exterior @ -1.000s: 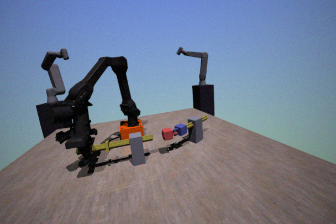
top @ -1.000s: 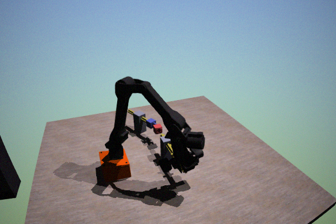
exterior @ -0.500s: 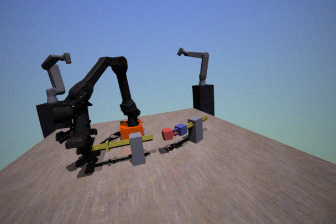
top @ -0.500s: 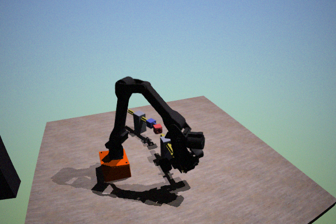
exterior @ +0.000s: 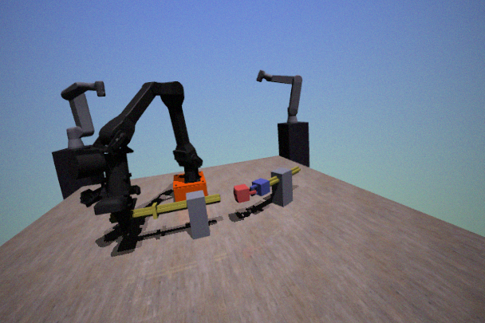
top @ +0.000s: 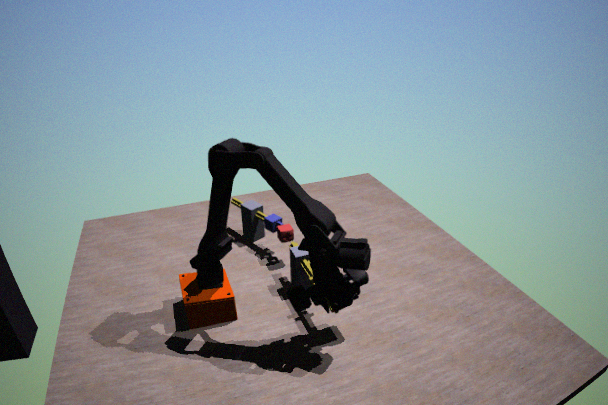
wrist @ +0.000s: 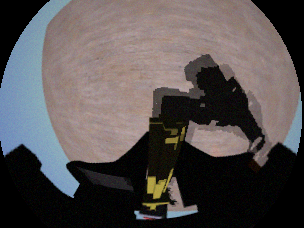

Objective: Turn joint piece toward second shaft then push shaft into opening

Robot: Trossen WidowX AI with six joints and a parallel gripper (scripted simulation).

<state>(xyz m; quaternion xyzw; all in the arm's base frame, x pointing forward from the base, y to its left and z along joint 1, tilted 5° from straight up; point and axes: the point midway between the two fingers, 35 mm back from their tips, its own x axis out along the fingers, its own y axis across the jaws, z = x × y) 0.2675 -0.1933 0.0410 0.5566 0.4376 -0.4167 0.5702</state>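
Joint piece (red socket cube (top: 285, 233) (exterior: 242, 193)) hangs free at approx. 8 o'clock of the blue hinge block (exterior: 261, 187) (top: 273, 222), on the fixed yellow shaft (exterior: 296, 171) (top: 236, 202) thru the far grey block (exterior: 282, 187) (top: 253, 221). Nothing grips it. Opening looks turned roughly twd the sliding shaft, so turning + letting go prob. done; exact alignment can't be judged.

End effector (exterior: 124, 218) pinched on the sliding yellow shaft (exterior: 171, 207) (top: 306, 269) (wrist: 162, 150), at its 9 o'clock end in ext. view. Shaft runs thru near grey block (exterior: 198, 216) (top: 300, 271); its tip, at 3 o'clock of that block, is just short of the red cube w/ a visible gap. Collar (exterior: 155, 210) stands well apart from the block.

Left: push shaft in to the stop, release, back off, hold still.

Around: orange base (exterior: 190, 191) (top: 210, 311) on the tabletop (exterior: 255, 278) (top: 425, 329), behind near block; 2 grey arms on dark pedestals, approx. 10 (exterior: 81, 115) + 1 o'clock (exterior: 295, 96), well off. Nothing seen btwn tip & cube; main risk prob. the cube swinging off line on contact.
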